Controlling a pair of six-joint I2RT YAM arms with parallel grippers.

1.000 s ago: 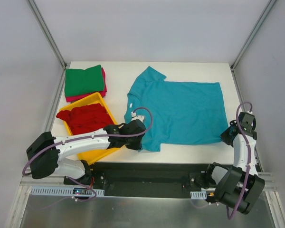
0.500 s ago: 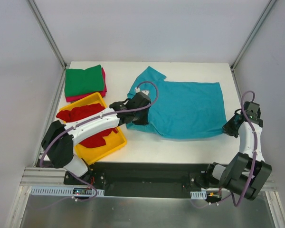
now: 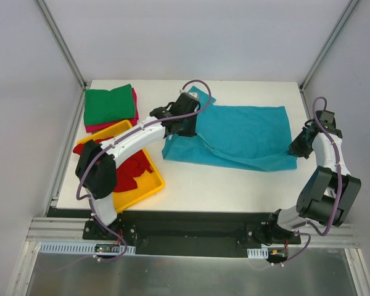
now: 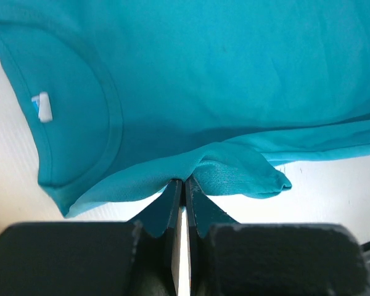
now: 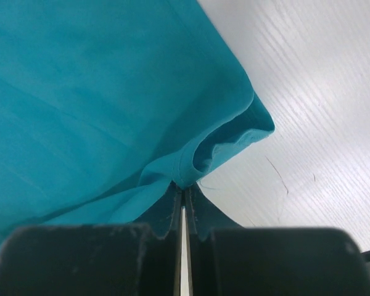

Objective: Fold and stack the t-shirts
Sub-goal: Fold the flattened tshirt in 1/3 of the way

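Teal-blue t-shirt [image 3: 246, 132] lies on the middle-right of the white tabletop [image 3: 222, 185] in the top view, partly folded over itself. The left pincer [image 3: 185, 126] is at its left end and the right pincer [image 3: 298, 150] at its near right corner. A folded green t-shirt [image 3: 108, 105] sits on a magenta-pink t-shirt [image 3: 135, 108] at far left. Red t-shirts [image 3: 128, 169] lie in a yellow tray [image 3: 147, 188].

Left wrist view: the left pincer [image 4: 184, 185] is clamped on a teal fold near the collar [image 4: 114, 123].

Right wrist view: the right pincer [image 5: 184, 191] is clamped on a hem corner.

folded shirts [image 3: 110, 106] behind tray [image 3: 142, 192], spread shirt [image 3: 246, 132] rightward
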